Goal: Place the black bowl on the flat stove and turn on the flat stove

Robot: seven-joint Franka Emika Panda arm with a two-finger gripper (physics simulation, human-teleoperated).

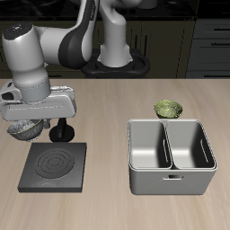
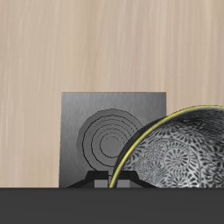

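The bench (image 1: pixel 108 108) is of pale wood colour with a fine lengthwise grain. The flat stove (image 1: pixel 54 167) is a dark grey to black square, and it carries dark thin concentric rings on its top; its knob (image 1: pixel 62 136) is black. The black bowl (image 2: pixel 179 157) shows in the wrist view a glossy grey inside with a dense pale ornament of small fan-like shapes, and a thin yellowish line along its dark rim. The metal tray (image 1: pixel 171 184) is plain light grey. The small bowl (image 1: pixel 168 110) behind it is green-yellow with a dark pattern. The arm (image 1: pixel 31 63) is white with grey parts.
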